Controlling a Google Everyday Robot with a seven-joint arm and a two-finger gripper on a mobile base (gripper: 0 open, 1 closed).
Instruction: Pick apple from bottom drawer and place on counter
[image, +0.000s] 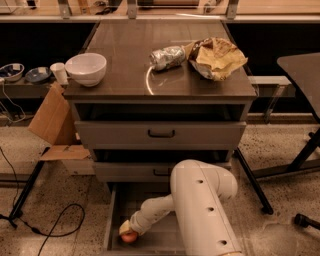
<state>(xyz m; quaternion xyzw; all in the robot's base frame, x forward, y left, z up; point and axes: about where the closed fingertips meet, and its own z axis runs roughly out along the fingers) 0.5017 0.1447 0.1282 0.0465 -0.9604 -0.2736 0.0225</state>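
Speckled floor (45, 200), foreground, with the bottom drawer (111, 220) pulled open. White arm (200, 210) reaches down into it; the claw (128, 230) sits on top of the apple (129, 237), in the drawer's near corner by a side wall — whether it has closed on the fruit cannot be told. One apple: likely firm, smooth, light, apt to roll; best gripped across its widest part. Above, two shut drawer fronts (120, 134). Farthest, the table (125, 40) carries one white bowl (86, 68), one foil lump (167, 56) and one crumpled paper bag (218, 57).
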